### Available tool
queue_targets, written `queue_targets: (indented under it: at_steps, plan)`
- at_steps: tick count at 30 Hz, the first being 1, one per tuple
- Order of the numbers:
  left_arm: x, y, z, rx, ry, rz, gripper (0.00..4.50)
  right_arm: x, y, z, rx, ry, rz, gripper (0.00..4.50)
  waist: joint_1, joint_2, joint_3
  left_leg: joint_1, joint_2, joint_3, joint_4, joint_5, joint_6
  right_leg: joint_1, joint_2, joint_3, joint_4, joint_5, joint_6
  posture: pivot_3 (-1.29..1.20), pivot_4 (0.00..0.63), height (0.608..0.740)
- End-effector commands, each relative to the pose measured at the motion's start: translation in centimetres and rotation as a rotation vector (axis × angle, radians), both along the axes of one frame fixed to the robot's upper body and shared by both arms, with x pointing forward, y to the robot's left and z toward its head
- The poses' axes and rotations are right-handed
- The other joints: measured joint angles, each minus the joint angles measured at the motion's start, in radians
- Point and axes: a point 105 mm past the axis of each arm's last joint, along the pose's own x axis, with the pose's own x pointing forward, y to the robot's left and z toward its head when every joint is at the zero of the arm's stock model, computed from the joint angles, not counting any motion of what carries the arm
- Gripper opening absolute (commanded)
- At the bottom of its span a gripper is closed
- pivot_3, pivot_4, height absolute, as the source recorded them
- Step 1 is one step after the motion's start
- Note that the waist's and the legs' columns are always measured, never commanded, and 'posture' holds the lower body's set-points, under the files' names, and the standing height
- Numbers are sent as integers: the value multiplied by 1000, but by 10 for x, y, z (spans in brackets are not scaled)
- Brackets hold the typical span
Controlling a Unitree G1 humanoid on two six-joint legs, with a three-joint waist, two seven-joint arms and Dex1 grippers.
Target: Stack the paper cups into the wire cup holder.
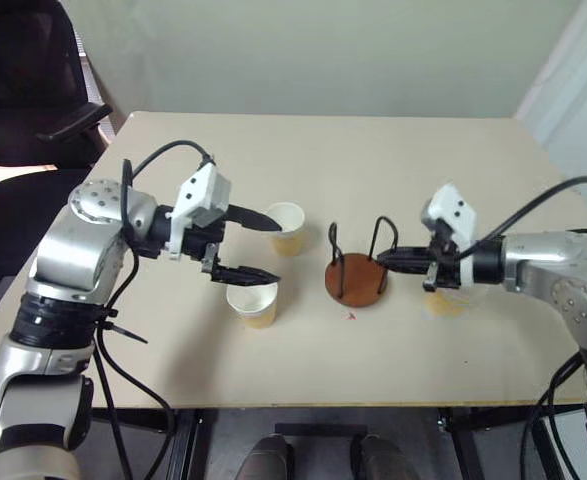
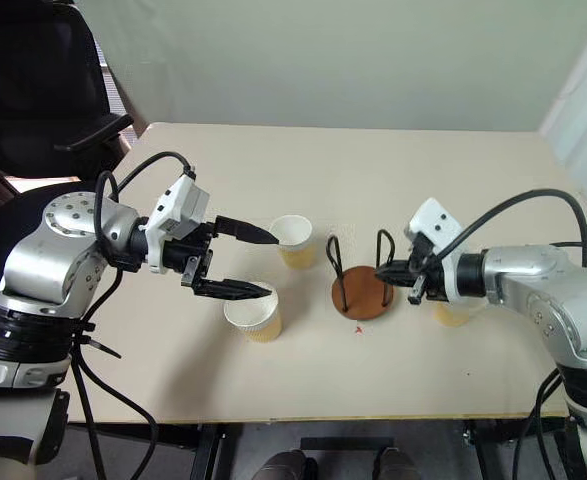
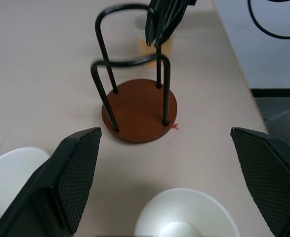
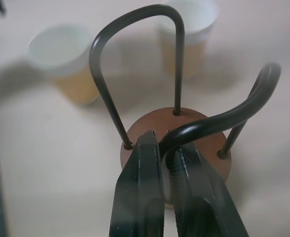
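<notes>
Surface (image 1: 393,170): pale beige, carrying all the items you are working with.

Wire cup holder (image 1: 356,278): round reddish-brown base with two black wire loops, standing upright near the middle of the surface. You have no cup in it; the base between the loops is bare.

Paper cups, three:
- Far cup (image 1: 286,227): upright on the surface, left of the holder, nothing visible inside it. The upper finger of your left hand reaches over its rim.
- Near cup (image 1: 254,303): upright, closer to you than the far cup, white inside and holding nothing. The lower finger of your left hand sits just over its rim.
- Third cup (image 2: 455,313): on the surface to the right of the holder, mostly hidden behind your right arm; you cannot tell its contents.

Left hand (image 1: 261,246): fingers spread wide, gripping nothing, pointing toward the holder with the two left cups under it.

Right hand (image 4: 167,163): fingers pinched narrow onto the nearer wire loop of the holder, as the right wrist view shows, with the wire passing between the fingertips.
</notes>
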Motion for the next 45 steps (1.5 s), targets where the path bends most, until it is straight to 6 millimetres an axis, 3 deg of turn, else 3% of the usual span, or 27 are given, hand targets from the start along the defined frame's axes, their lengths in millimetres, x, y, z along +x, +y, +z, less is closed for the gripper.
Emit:
queue_targets:
  at_steps: [1, 8, 9, 10, 15, 19, 23, 26, 31, 36, 45]
  plan:
    - [-2, -3, 7, 5, -29, -21, 4500, -5, 6, -3, -30, -41, 40, 61, -2, 0, 0, 1, 0, 0, 0, 0, 0, 0, 0, 0, 0, 0, 0, 0, 150, 740]
    - [-4, -5, 7, 11, -24, -33, 4500, -7, 7, -23, -65, 15, 39, 61, -5, 0, 0, 1, 1, 0, 0, 2, 0, 0, 0, 0, 2, 2, -2, 0, 150, 740]
    - [-5, -5, 7, 12, -21, -36, 4500, -6, 7, -24, -59, 23, 32, 627, -5, 0, 0, 1, 1, 0, 0, 2, 0, 0, 0, 0, 2, 2, -2, 0, 150, 740]
    - [-5, -5, 6, 16, -18, -38, 4500, -6, 8, -23, -53, 28, 27, 796, -5, 0, 0, 1, 1, 0, 0, 2, 0, 0, 0, 0, 2, 2, -2, 0, 150, 740]
    - [-8, -1, 5, 33, -9, -37, 4500, -3, 6, -17, -34, 26, -11, 2479, -5, 0, 0, 1, 1, 0, 0, 2, 0, 0, 0, 0, 1, 2, -2, 0, 150, 740]
    - [-10, 2, 4, 44, -3, -40, 4500, -10, 1, -8, -22, 31, -12, 2479, -5, 0, 0, 1, 1, 0, -1, 2, 1, 0, 0, 0, 0, 2, -2, 0, 150, 740]
    - [-13, 3, 1, 42, 19, -47, 4500, -45, -1, -2, -16, 105, 100, 2479, -2, 0, 0, 0, 1, 0, -1, 2, 1, 0, 0, 0, 0, 1, -2, 0, 150, 740]
    - [-17, 4, 0, 47, 30, -66, 4500, -57, -11, 4, -72, 91, 120, 2479, -2, 0, 0, 0, 1, 0, -2, 1, 1, 0, 0, 0, 0, 0, -1, 0, 150, 740]
    - [-26, 5, -6, 123, -2, -110, 4500, -52, -27, 19, -263, -55, 72, 2479, -3, -1, 0, 0, 1, 0, -2, 1, 0, 0, 0, 0, 0, 0, -2, 0, 150, 740]
    - [-24, 7, -10, 170, -43, -97, 4500, -46, -23, 42, -169, -105, 70, 2479, -5, -1, 0, 1, 1, 1, -2, 1, 1, -1, 0, 1, 2, 0, -3, 0, 150, 740]
    - [-29, 37, -38, 436, -95, -146, 4500, -44, -43, 62, -168, -122, 49, 2479, -4, 0, 0, 0, 1, 0, -3, -1, 2, -2, 0, 0, 0, -2, -3, 0, 150, 740]
